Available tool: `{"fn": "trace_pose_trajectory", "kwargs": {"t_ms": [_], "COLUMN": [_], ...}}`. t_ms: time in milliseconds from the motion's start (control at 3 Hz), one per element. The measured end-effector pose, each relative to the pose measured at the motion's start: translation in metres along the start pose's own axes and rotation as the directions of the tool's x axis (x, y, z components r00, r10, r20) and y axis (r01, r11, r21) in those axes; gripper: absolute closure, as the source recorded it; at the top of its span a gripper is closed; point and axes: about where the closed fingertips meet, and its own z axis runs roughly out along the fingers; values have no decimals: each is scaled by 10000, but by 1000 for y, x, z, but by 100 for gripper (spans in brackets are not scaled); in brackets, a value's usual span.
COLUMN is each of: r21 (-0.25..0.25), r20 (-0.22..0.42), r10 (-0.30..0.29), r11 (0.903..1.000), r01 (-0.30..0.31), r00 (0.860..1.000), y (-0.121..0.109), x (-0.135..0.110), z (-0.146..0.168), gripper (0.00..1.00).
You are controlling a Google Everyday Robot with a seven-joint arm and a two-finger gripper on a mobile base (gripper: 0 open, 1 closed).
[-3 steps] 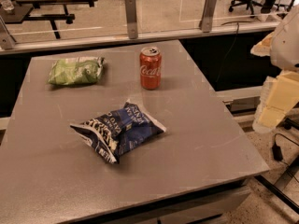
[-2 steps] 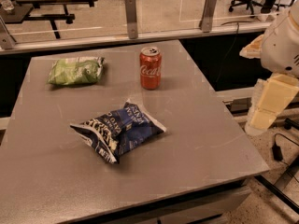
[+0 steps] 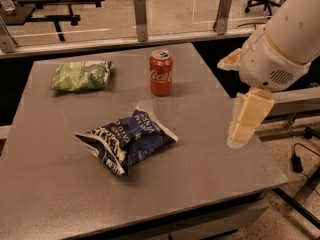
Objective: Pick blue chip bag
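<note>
The blue chip bag (image 3: 127, 140) lies crumpled on the grey table (image 3: 210, 169), a little left of the middle, dark navy with white lettering and white edges. My gripper (image 3: 246, 121) hangs from the white arm (image 3: 282, 39) at the right, above the table's right edge. It is well to the right of the bag and apart from it, with nothing in it.
A red Coca-Cola can (image 3: 161, 73) stands upright behind the blue bag. A light green chip bag (image 3: 81, 76) lies at the back left. A glass partition with posts (image 3: 140, 11) runs behind the table. Cables lie on the floor at the right (image 3: 300, 159).
My arm and gripper have moved left, from beyond the table's right side to above its right edge. The bags and the can have not moved.
</note>
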Motion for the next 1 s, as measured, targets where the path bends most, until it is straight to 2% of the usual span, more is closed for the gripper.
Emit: {"fn": "trace_pose_trajectory", "kwargs": {"t_ms": [333,667,1000], "r21": [-227,-574,-736], "r20": [605,1303,1622], "r10": [-519,-1136,-1388], "r11": [9983,9909,9856], "r01": [533,1219,1523], "r00": [9968,9849,9769], "y": [2,9,12], "x": [-24,-53,-66], "z": [19,48,63], "gripper": [0,0,0]}}
